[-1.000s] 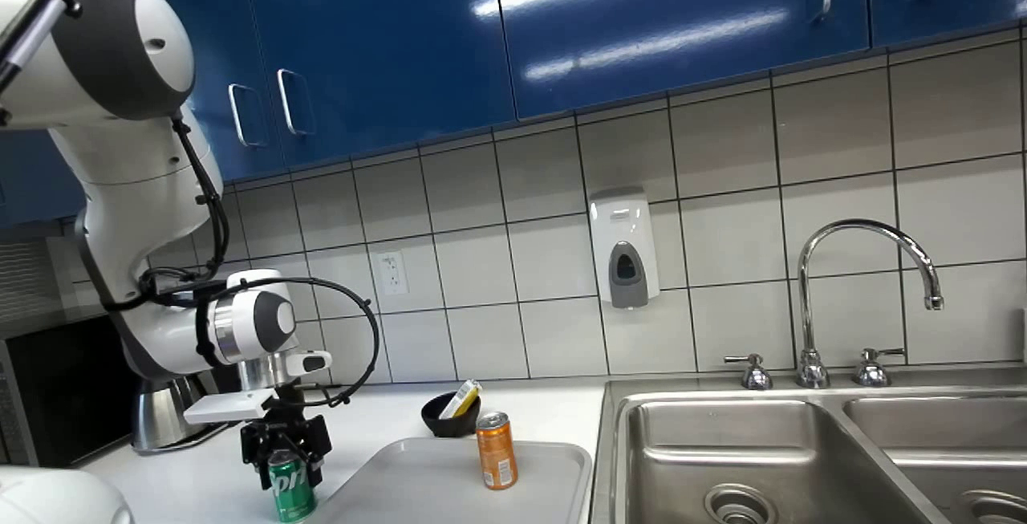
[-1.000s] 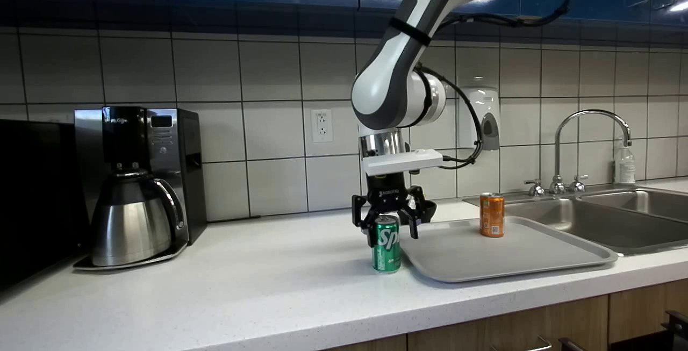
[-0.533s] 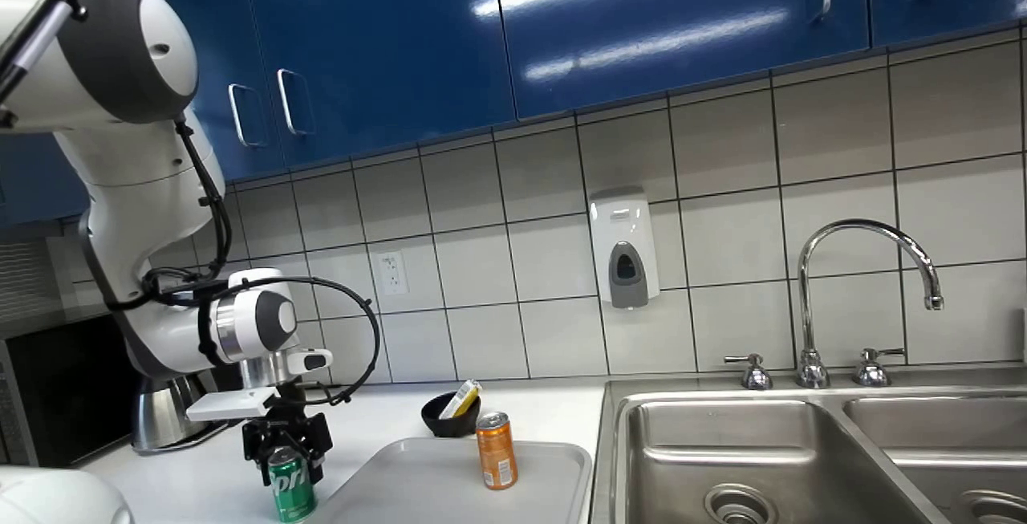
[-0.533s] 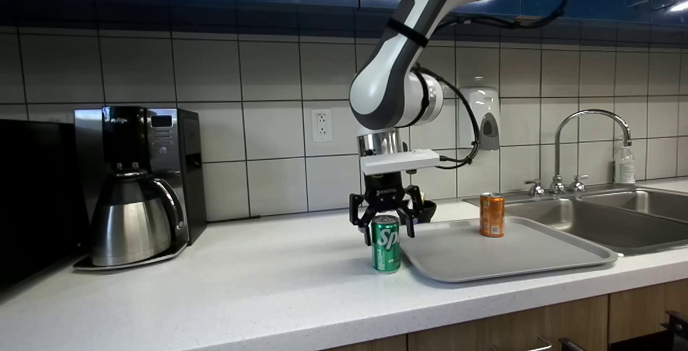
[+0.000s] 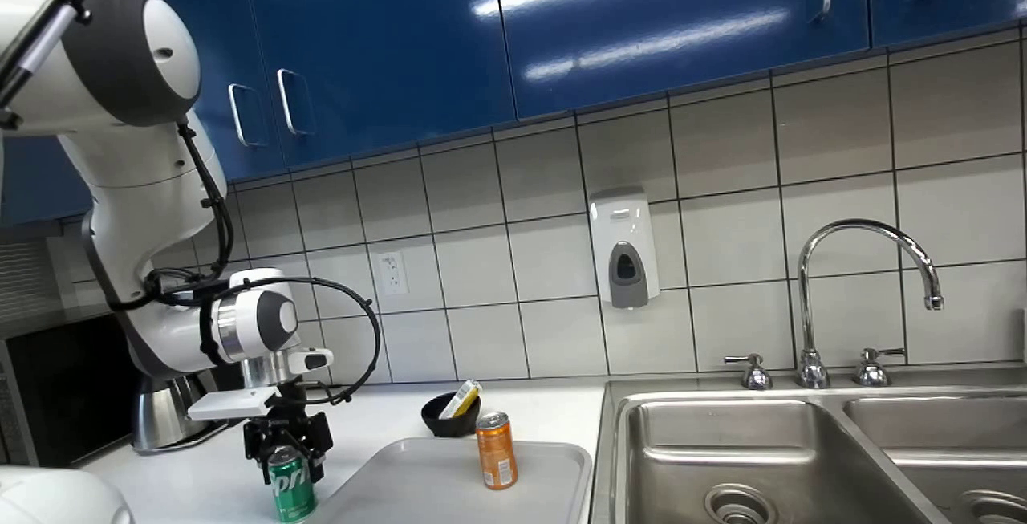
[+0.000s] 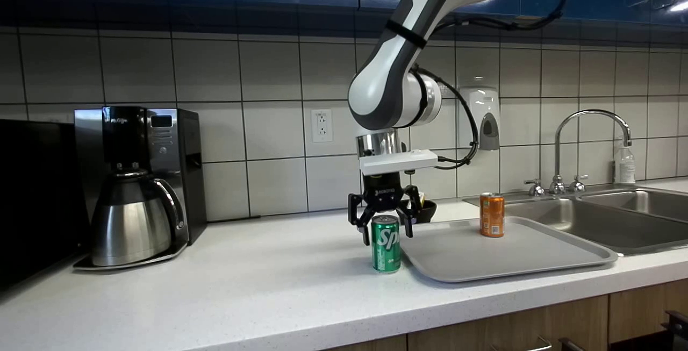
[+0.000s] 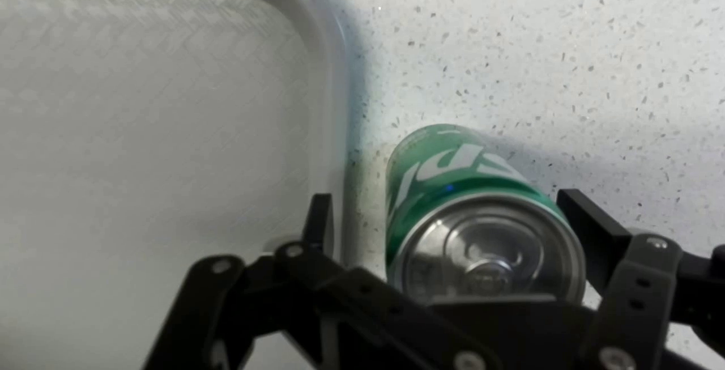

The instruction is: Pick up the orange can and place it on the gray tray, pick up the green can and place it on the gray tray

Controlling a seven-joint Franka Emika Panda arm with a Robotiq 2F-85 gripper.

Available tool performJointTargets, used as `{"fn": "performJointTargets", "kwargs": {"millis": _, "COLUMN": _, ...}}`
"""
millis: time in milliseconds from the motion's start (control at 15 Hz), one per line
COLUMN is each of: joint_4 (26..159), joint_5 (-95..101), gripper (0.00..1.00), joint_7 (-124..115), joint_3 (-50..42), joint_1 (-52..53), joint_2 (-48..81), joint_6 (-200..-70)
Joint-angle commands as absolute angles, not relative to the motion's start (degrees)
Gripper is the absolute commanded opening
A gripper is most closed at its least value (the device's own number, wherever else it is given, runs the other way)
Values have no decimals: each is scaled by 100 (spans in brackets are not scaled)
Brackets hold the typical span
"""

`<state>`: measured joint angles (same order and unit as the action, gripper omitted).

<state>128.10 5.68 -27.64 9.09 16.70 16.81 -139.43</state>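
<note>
The green can (image 6: 386, 254) stands upright on the counter beside the gray tray (image 6: 505, 262); it also shows in an exterior view (image 5: 293, 493) and the wrist view (image 7: 447, 160). My gripper (image 6: 387, 231) points down over it. In the wrist view the fingers (image 7: 444, 217) are open on either side of the can top. A gap shows between the can and the finger on the tray side; the far finger is very close, and I cannot tell whether it touches. The orange can (image 6: 492, 215) stands upright on the tray, also seen in an exterior view (image 5: 497, 452); it is outside the wrist view.
A black bowl (image 5: 449, 421) with a yellow-and-white packet stands behind the tray. The steel sink (image 5: 722, 428) and faucet (image 5: 810, 307) are beyond the tray. A coffee maker (image 6: 134, 222) stands on the opposite side. The tray's raised rim (image 7: 331, 103) runs close beside the green can.
My gripper has shifted slightly, a little leftward in the exterior view facing the coffee maker, so its fingers sit more evenly around the green can. Both cans and the tray stay put.
</note>
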Motion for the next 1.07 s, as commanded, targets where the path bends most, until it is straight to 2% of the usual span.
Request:
{"fn": "performJointTargets", "kwargs": {"millis": 0, "joint_4": 12805, "joint_5": 536, "gripper": 100, "joint_7": -2737, "joint_3": 857, "joint_1": 1721, "joint_2": 1673, "joint_6": -13929}}
{"fn": "performJointTargets", "kwargs": {"millis": 933, "joint_4": 12809, "joint_5": 586, "gripper": 100, "joint_7": -2777, "joint_3": 841, "joint_1": 1742, "joint_2": 1681, "joint_6": -13937}}
{"fn": "performJointTargets", "kwargs": {"millis": 1000, "joint_4": 12810, "joint_5": 588, "gripper": 75, "joint_7": -2762, "joint_3": 845, "joint_1": 1742, "joint_2": 1686, "joint_6": -13951}}
